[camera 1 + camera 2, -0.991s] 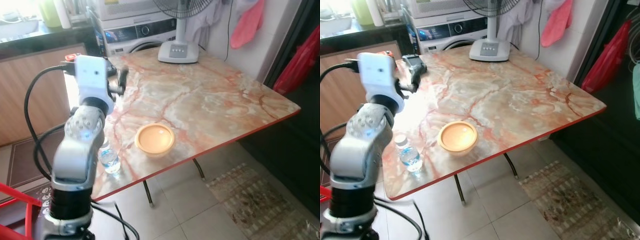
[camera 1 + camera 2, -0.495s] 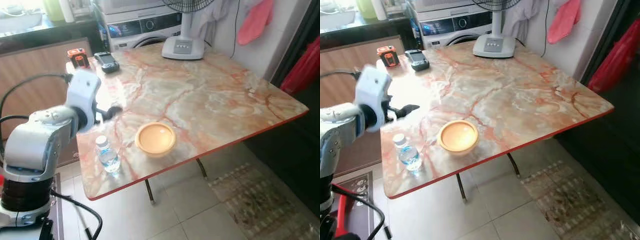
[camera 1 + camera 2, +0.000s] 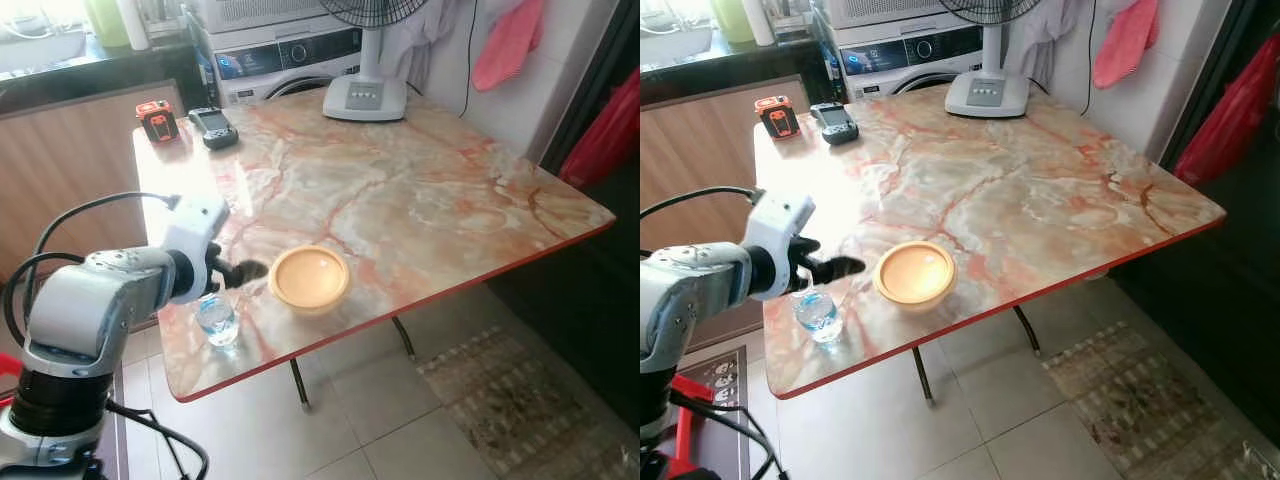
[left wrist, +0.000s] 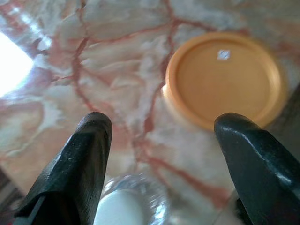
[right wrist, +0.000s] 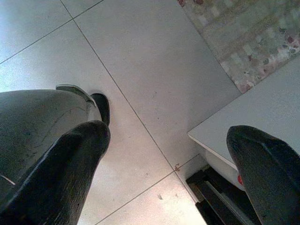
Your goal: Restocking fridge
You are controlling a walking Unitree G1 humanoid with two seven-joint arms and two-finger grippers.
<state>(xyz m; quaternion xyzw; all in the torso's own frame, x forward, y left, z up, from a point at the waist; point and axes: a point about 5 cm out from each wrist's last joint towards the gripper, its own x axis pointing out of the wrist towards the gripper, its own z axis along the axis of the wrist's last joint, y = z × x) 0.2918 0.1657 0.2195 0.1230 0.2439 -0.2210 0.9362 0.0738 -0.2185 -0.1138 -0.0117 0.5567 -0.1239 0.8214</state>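
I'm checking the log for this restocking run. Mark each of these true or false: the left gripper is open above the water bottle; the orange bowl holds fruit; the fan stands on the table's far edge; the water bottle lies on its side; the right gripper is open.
1. The left gripper is open above the water bottle. True.
2. The orange bowl holds fruit. False: it is empty.
3. The fan stands on the far edge of the table. True.
4. The water bottle lies on its side. False: it stands upright near the table's front edge.
5. The right gripper is open. True: its fingers are spread, over the floor.
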